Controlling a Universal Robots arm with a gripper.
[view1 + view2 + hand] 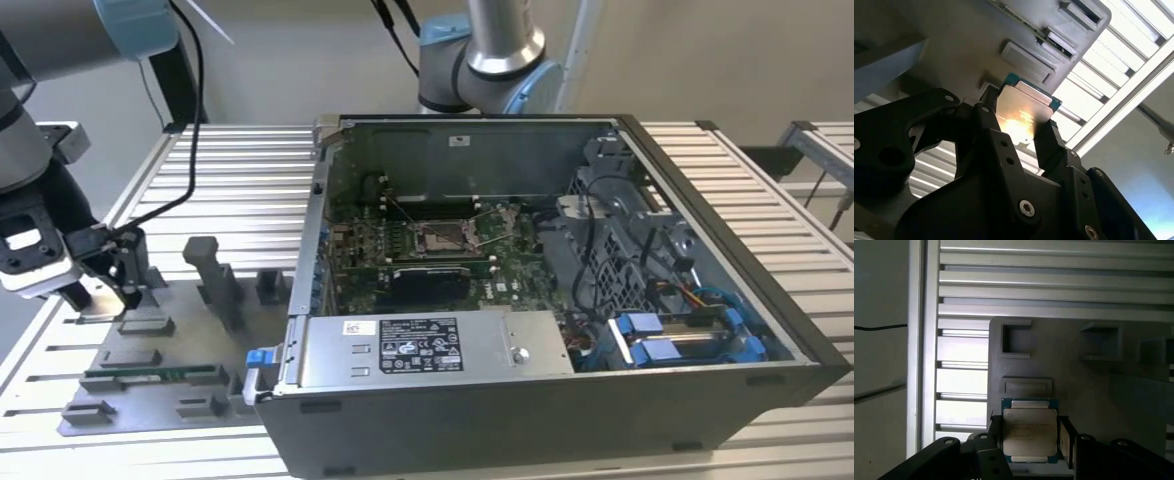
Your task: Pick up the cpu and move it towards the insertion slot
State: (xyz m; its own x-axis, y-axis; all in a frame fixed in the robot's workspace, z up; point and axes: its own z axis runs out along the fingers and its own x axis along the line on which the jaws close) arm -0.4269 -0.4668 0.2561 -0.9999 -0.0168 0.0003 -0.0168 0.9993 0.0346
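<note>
The cpu (1021, 112) is a flat square chip pinched between my gripper's two black fingers (1046, 145). Its tan underside catches the light in the second wrist view. In the first wrist view the cpu (1030, 432) turns its silvery metal top to the camera, above the grey tray (1064, 365). My gripper (107, 290) hangs over that tray (147, 400) at the exterior view's left, shut on the chip. The insertion slot (441, 237) is a square socket with a metal frame on the green board inside the open computer case, well off to the exterior view's right of my gripper.
The case's side wall (318, 230) stands between the tray and the board. A grey power supply (414, 345) fills the case's near side, and blue drive parts (681, 335) sit at its right. A green memory stick (154, 374) lies in the tray. A second arm's base (481, 60) stands behind the case.
</note>
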